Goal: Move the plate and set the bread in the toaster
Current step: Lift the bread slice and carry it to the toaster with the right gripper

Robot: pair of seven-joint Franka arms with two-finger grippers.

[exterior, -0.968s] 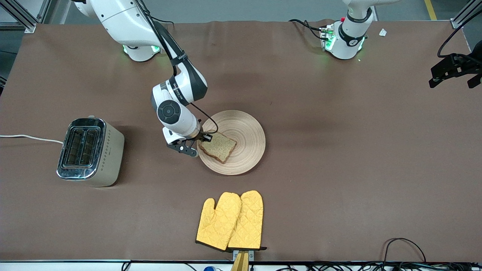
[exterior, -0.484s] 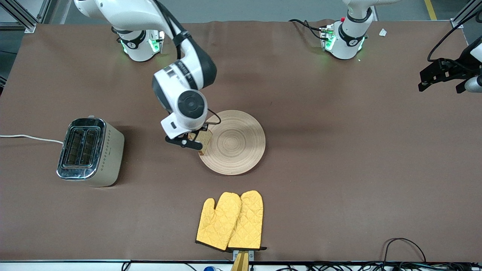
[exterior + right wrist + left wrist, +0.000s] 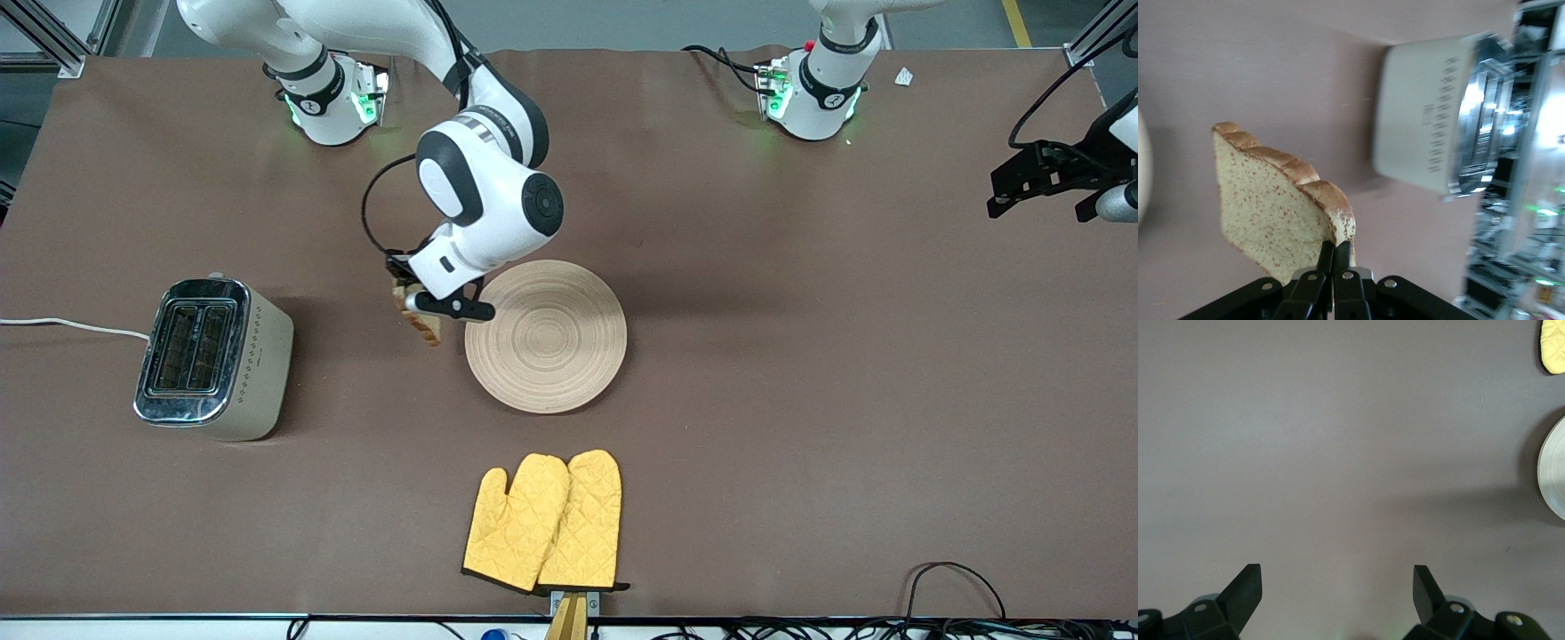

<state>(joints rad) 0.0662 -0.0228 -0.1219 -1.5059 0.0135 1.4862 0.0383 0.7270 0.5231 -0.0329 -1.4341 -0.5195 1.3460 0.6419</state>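
Note:
My right gripper [image 3: 418,307] is shut on the bread [image 3: 427,327], a speckled tan slice with a brown crust, held on edge above the table between the plate and the toaster. In the right wrist view the bread [image 3: 1281,207] hangs pinched at one edge in the gripper [image 3: 1335,248], with the cream toaster [image 3: 1451,113] farther off. The pale wooden plate [image 3: 546,335] lies bare at mid-table. The toaster [image 3: 212,357] stands toward the right arm's end, slots up. My left gripper [image 3: 1049,182] is open and waits up over the left arm's end of the table; the left wrist view shows its gripper [image 3: 1337,587] open over bare mat.
A pair of yellow oven mitts [image 3: 545,523] lies nearer the front camera than the plate. The toaster's white cord [image 3: 62,325] runs off the table's end. The plate's rim [image 3: 1551,477] and a mitt tip [image 3: 1553,345] show in the left wrist view.
My right gripper lifted the bread off the plate, turned it on edge and carried it off the plate toward the toaster. The plate is now bare. The left gripper shifted slightly.

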